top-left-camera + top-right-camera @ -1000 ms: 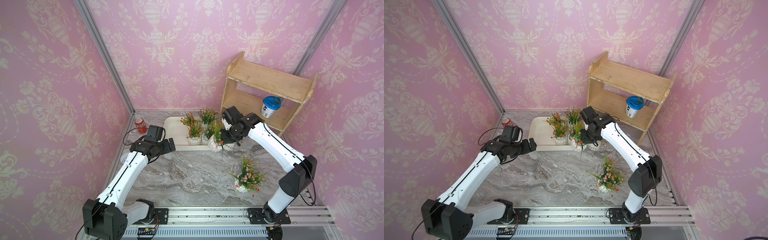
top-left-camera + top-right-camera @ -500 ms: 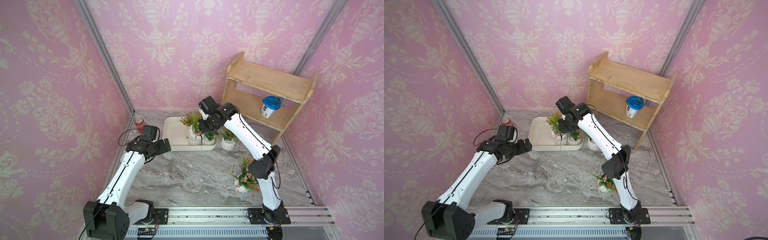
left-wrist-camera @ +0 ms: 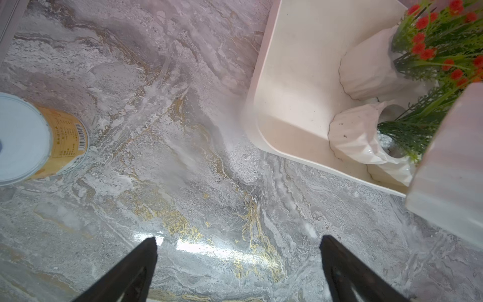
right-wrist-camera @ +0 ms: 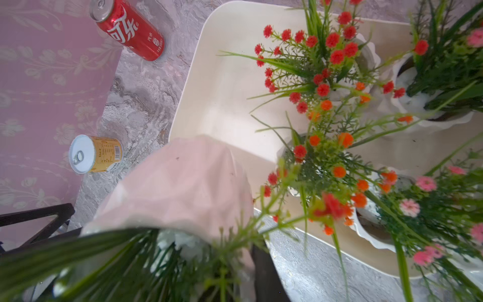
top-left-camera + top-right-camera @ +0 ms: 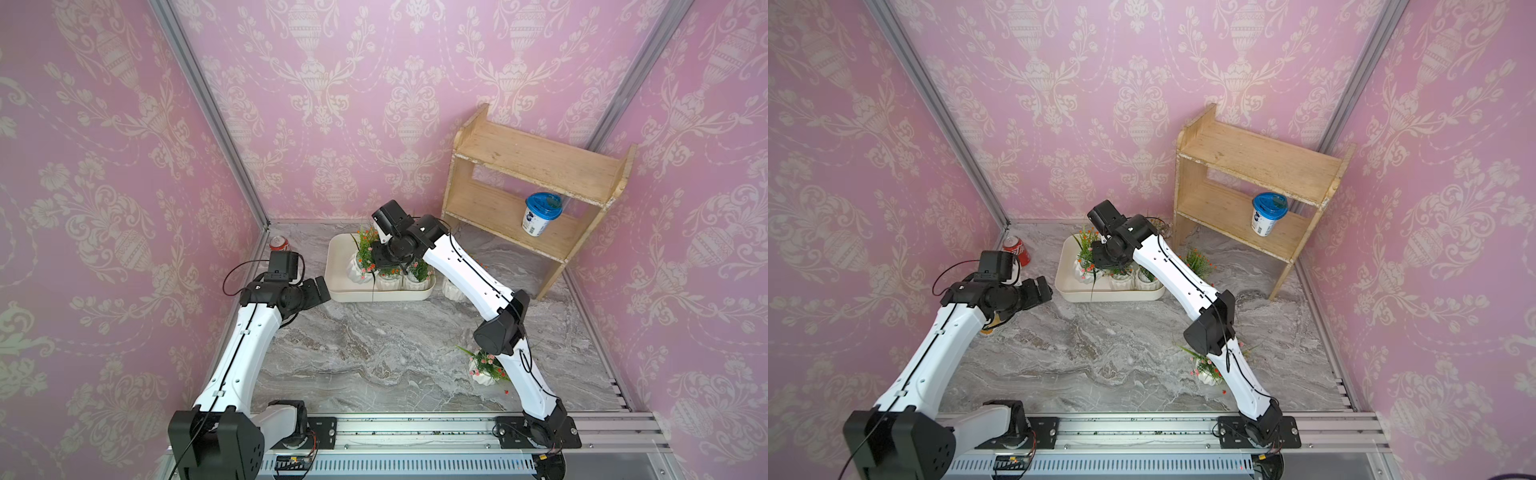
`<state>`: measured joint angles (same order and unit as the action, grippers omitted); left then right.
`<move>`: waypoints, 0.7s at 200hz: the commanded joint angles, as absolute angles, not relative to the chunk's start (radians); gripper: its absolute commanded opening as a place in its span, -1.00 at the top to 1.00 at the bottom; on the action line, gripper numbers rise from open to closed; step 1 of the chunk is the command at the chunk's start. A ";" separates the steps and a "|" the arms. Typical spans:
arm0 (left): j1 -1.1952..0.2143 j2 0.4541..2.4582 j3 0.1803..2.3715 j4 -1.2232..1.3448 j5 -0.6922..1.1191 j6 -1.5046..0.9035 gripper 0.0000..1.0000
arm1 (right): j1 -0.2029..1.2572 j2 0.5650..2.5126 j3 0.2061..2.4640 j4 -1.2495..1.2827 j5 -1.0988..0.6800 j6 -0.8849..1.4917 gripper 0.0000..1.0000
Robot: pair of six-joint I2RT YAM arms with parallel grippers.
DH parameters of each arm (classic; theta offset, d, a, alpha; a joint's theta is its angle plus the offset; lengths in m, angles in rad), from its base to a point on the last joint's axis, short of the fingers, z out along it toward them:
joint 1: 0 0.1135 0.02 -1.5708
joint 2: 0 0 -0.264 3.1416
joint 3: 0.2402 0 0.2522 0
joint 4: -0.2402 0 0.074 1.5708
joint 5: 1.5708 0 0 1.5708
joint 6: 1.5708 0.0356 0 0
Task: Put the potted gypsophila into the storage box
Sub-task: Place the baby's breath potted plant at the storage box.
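Right gripper (image 5: 385,261) clenched on one potted gypsophila. This held pot (image 4: 177,183) hangs well above the near-left part of the storage box (image 5: 337,259). Its base is clear of the box floor. Exact hold is hidden by greenery; looks like the rim or stems. Left gripper (image 3: 239,238) released, jaws wide, nothing in it, hovering over bare tabletop just near-left of the box.

Four more pots stand in the box, bunched toward its right half, e.g. the red-flowered pot (image 4: 363,55). Two are not in yet: the side pot (image 5: 1196,264) just right of the box, and the near pot (image 5: 484,370) at near right, beside the right arm's elbow.

Handling, my guess: light and top-heavy. The shell is stiff, ribbed and glossy, so slippery for the pads, and it may chip if ceramic. Sprigs are soft and springy and will snag on neighbours. Best hold is across the pot wall or rim, not the sprigs.

Tabletop (image 5: 374,357) is flat, glossy, grey marble-look; a pot would probably slide on it rather than stick. Pink patterned walls (image 5: 104,166) close in on three sides. Wooden shelf (image 5: 536,166) at far right holds a blue-lidded cup (image 5: 540,214). Cola can (image 5: 279,243) at far left, yellow can (image 3: 44,136) near the left gripper. The box's left half is bare, so there looks to be room.
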<state>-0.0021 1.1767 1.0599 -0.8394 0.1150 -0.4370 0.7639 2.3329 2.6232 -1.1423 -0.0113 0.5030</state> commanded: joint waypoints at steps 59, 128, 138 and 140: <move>0.045 1.152 1.055 -0.861 0.163 -0.391 -0.98 | 0.780 2.429 2.628 -1.009 0.036 0.657 0.91; 0.072 1.158 1.032 -0.835 0.203 -0.382 -0.98 | 0.786 2.483 2.624 -1.014 0.107 0.680 0.91; 0.075 1.162 1.031 -0.830 0.209 -0.380 -0.98 | 0.788 2.491 2.626 -1.014 0.106 0.678 0.91; 0.075 1.162 1.030 -0.829 0.210 -0.380 -0.98 | 0.787 2.493 2.627 -1.014 0.105 0.677 0.91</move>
<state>0.0628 1.1702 1.0523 -0.8310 0.1730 -0.4091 0.7750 2.4722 2.6179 -1.0588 0.0811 0.6563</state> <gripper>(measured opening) 0.991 0.139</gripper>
